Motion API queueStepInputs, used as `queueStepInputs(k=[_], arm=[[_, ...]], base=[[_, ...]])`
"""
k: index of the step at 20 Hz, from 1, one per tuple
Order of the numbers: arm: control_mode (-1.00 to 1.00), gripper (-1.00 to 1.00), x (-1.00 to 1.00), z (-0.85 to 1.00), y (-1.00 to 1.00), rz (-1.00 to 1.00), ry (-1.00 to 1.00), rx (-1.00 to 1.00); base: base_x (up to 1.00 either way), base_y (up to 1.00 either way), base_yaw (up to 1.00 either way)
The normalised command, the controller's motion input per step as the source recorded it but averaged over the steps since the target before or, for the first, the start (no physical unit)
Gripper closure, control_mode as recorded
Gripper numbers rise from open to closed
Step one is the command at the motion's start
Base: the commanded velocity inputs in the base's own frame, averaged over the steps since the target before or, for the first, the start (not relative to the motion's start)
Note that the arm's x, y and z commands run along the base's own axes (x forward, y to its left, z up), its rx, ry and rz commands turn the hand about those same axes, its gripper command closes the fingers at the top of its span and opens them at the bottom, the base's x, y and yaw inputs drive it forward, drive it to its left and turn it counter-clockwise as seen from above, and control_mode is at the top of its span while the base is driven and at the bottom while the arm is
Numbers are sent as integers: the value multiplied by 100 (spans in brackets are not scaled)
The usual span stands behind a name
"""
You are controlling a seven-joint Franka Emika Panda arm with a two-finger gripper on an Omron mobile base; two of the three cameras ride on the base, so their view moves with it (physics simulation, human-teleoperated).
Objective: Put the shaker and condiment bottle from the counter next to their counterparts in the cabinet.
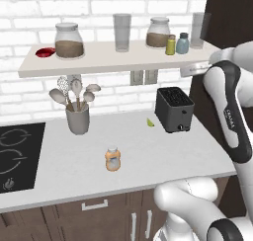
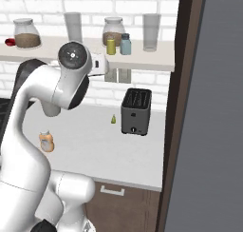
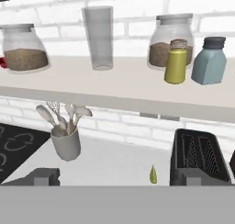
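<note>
Down at the bottom of the hand view my pincer [image 3: 117,181] shows two dark tips set wide apart with nothing between them, so I read it as open and empty; below and ahead of it lie the toaster [image 3: 200,157] to one side and the utensil holder [image 3: 65,143] to the other, with a small green scrap [image 3: 153,174] on the counter [image 3: 110,161] between them.

Level with the pincer and just ahead runs the cabinet [image 3: 114,87]; on it the shaker [image 3: 176,62] stands upright, just beside the blue-grey shaker [image 3: 209,61] and in front of a glass jar [image 3: 170,40]; so I judge the shaker half of the job done. A tall glass [image 3: 98,37] stands further along, then a second jar [image 3: 23,47], and the red bottle [image 1: 45,52] lies at the far end beyond it.

Well below the pincer, out on the open counter, the condiment bottle [image 1: 113,159] stands upright and untouched; that is the step in hand. Next I need to drop the hand low, come over the bottle with the tips spread, close on its body, then carry it up to the far end of the cabinet beside the red bottle.

Pose: the arm is raised high, elbow bent, hand held level at shelf height and facing the brick wall.
</note>
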Motion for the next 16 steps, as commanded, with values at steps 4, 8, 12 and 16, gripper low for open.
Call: queueStepInputs(k=[4, 8, 12, 16], arm=[[-100, -100, -28, 0, 23, 12, 8, 0], [-100, -100, -35, 0, 24, 12, 5, 0], [-100, -100, -55, -1, 11, 11, 0, 0], [-100, -100, -53, -9, 16, 10, 0, -1]], base=[[0, 0, 0], [0, 0, 0], [0, 0, 0], [0, 0, 0]])
